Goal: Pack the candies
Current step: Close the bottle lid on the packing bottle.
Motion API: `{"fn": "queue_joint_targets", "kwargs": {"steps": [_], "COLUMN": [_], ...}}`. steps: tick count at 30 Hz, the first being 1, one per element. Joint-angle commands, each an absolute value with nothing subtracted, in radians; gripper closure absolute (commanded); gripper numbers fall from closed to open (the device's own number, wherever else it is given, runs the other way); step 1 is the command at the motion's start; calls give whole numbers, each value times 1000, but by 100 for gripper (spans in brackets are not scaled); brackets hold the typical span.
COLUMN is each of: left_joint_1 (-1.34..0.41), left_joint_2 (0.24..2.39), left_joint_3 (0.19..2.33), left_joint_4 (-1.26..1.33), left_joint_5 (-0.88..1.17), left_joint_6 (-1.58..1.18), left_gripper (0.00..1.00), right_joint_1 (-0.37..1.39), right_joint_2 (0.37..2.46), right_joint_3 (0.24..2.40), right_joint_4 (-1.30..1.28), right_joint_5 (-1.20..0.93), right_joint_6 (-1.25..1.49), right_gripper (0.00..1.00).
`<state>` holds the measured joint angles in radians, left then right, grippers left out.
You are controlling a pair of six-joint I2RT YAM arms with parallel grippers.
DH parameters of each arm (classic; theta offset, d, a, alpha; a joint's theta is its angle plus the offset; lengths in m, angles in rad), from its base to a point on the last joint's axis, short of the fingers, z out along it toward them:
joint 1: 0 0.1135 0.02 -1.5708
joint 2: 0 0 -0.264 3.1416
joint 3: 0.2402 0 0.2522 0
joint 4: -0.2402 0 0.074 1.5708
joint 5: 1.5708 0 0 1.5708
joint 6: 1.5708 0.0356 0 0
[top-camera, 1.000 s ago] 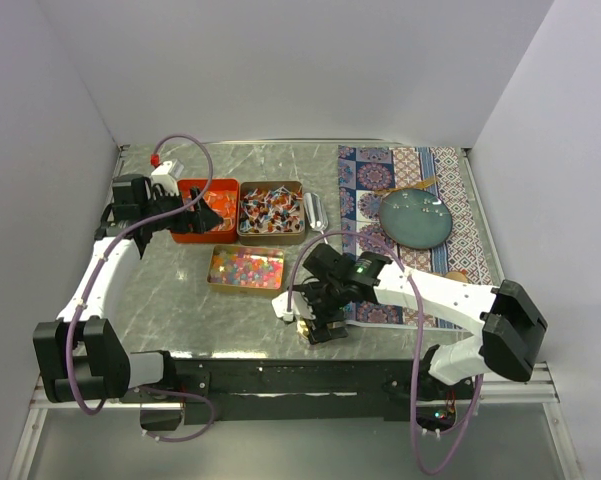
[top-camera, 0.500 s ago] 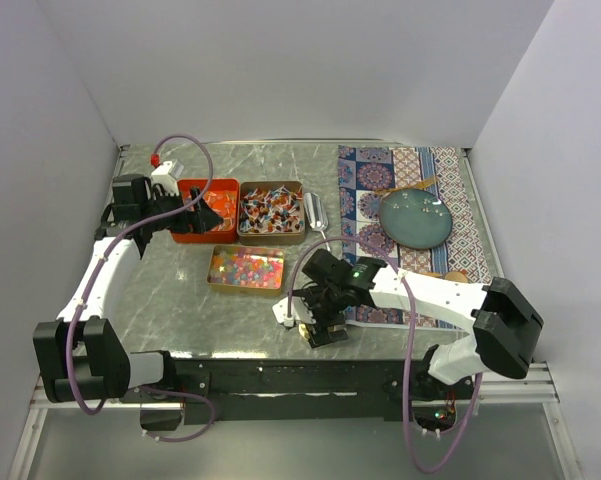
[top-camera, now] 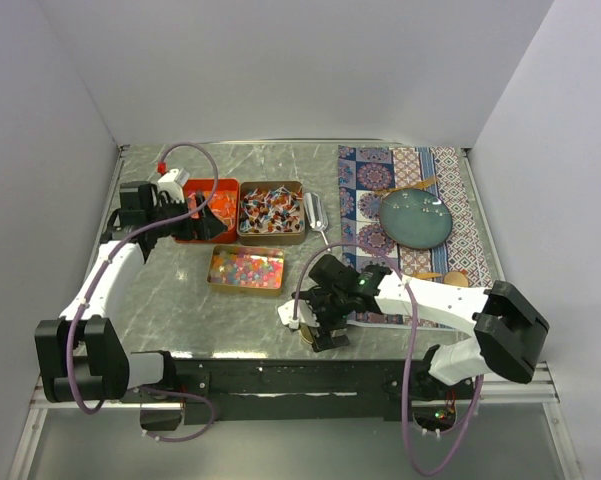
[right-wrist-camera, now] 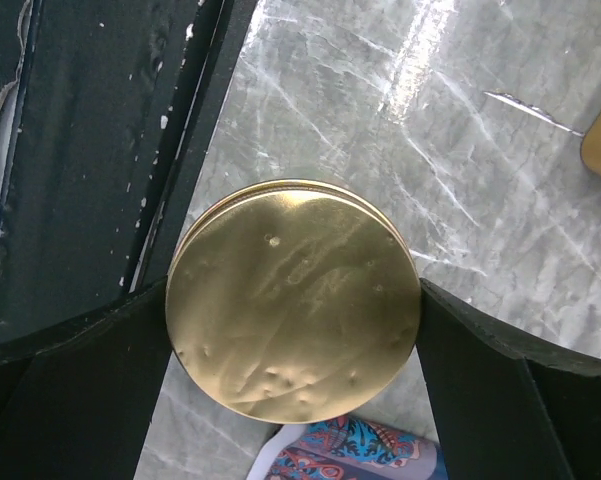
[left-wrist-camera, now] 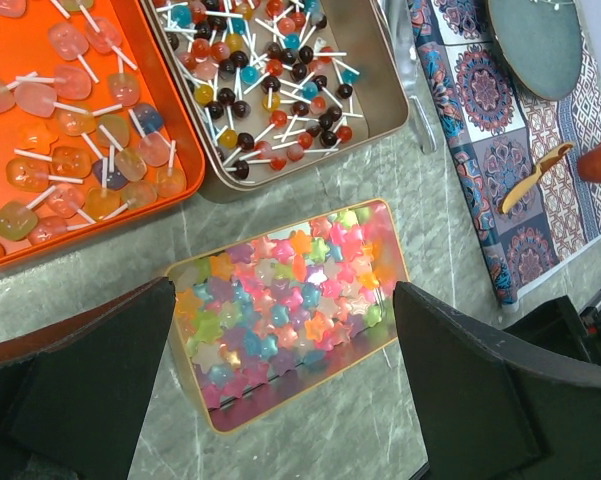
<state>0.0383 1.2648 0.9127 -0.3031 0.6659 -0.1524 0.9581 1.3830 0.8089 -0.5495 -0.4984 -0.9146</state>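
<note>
The candies lie in three open containers. Pastel star pieces (left-wrist-camera: 290,290) fill a gold rectangular tin (top-camera: 246,268). Ball lollipops (left-wrist-camera: 270,80) fill a tan tray (top-camera: 270,210), and flat lollipops (left-wrist-camera: 70,150) lie in an orange tray (top-camera: 185,238). My left gripper (left-wrist-camera: 283,300) hangs open over the orange tray. My right gripper (top-camera: 318,328) is low at the table's near edge. It is open, and its fingers closely flank a round gold tin (right-wrist-camera: 292,300). I cannot tell whether they touch it.
A patterned mat (top-camera: 420,170) covers the right side, its corner reaching under the right gripper. On it are a teal plate (top-camera: 417,218), a gold spoon (left-wrist-camera: 535,178) and an orange cup (left-wrist-camera: 600,160). A silver scoop (top-camera: 316,212) lies beside the tan tray. A black rail (right-wrist-camera: 70,150) borders the near edge.
My right gripper has slid slightly toward the near edge around the round gold tin. My left gripper has shifted a little over the orange tray.
</note>
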Motion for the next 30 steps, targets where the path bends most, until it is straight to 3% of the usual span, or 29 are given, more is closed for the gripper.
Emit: {"fn": "queue_joint_targets", "kwargs": {"steps": [1, 10, 15, 22, 30], "left_joint_1": [29, -100, -164, -521, -957], "left_joint_2": [1227, 1011, 948, 695, 741], "left_joint_3": [923, 790, 710, 491, 292], "left_joint_4": [-281, -143, -82, 86, 306], "left_joint_5": [698, 752, 827, 382, 3], "left_joint_6": [-153, -64, -208, -304, -232], "left_gripper": [3, 3, 3, 3, 3], "right_joint_1": [945, 891, 867, 810, 766], "right_joint_2": [1367, 1328, 1305, 1331, 1378], "right_joint_3": [795, 767, 759, 759, 795], "right_joint_4": [-534, -529, -555, -480, -465], "right_joint_5": [-497, -489, -480, -452, -475], "right_joint_6": [-882, -842, -827, -776, -752], "right_gripper": [0, 0, 0, 0, 0]}}
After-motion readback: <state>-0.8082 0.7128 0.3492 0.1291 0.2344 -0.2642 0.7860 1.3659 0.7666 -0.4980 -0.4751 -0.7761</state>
